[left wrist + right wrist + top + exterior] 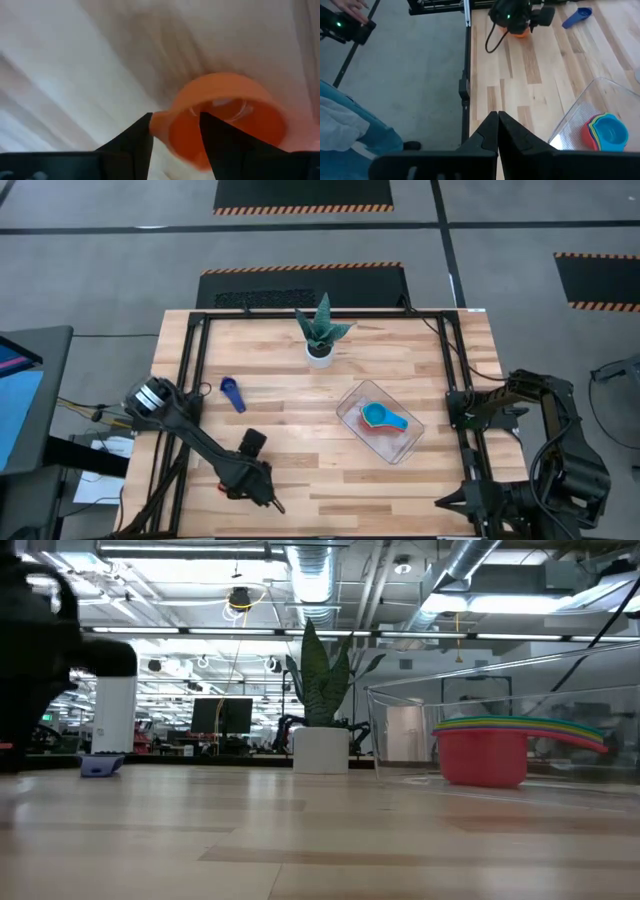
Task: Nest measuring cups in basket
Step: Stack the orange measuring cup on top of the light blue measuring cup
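Orange cup (225,117) sits between the left gripper (175,131)'s 2 parted fingers, low at the table's near-left edge.
Handle in the gap, and whether the fingers touch it I cannot tell. Over on the right, the basket (352,402) holds a nested stack, red (482,755) at the bottom, light blue (378,416) on top. 1 dark blue cup (232,393) lies alone on the wood to the left, well apart from the basket. Right gripper (498,131) waits pinched shut above the table's near-right part.
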